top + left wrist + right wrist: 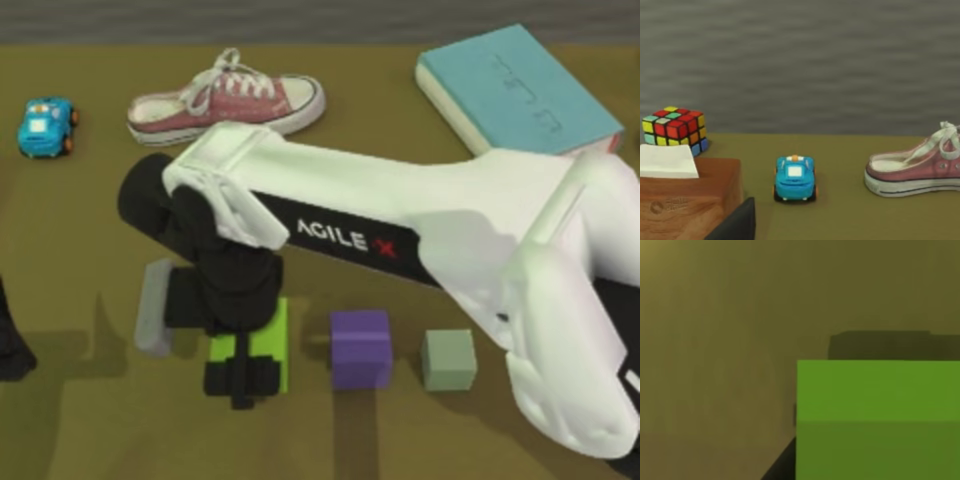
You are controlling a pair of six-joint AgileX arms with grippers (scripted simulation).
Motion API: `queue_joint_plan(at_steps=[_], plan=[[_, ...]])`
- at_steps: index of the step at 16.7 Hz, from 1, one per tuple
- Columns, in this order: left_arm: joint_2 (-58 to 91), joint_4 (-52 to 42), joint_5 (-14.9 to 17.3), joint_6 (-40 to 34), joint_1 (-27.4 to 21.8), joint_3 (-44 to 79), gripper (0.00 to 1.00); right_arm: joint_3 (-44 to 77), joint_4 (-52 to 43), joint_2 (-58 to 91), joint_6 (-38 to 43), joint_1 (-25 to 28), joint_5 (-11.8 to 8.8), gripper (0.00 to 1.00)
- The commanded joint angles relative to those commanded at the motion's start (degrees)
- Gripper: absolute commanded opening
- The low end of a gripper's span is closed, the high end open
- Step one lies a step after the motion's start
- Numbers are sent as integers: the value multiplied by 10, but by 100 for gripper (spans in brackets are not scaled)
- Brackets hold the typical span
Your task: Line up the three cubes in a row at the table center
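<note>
Three cubes lie in a row on the olive table (90, 420): a lime-green cube (281, 345) on the left, a purple cube (360, 348) in the middle and a small mint cube (448, 360) on the right. My right arm reaches across from the right, and its black gripper (243, 378) sits directly over the lime-green cube, shut on it. In the right wrist view the lime-green cube (875, 420) fills the near corner, with a dark finger (785, 465) flush against its side. My left gripper (8, 345) is parked at the table's left edge, open.
A pink sneaker (225, 100), a blue toy car (46, 126) and a teal book (515, 90) lie along the back. A grey oblong thing (154, 305) stands just left of the right gripper. The left wrist view shows a colour-puzzle cube (674, 129) and a wooden tissue box (687, 200).
</note>
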Motion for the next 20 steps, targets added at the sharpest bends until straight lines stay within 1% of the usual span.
queue_joint_plan(at_steps=[11,12,20], plan=[[0,0,0,0,0,0,100,0,0,0,0,0,0,98],[0,0,0,0,0,0,100,0,0,0,0,0,0,100],[0,0,0,0,0,0,100,0,0,0,0,-1,0,100]])
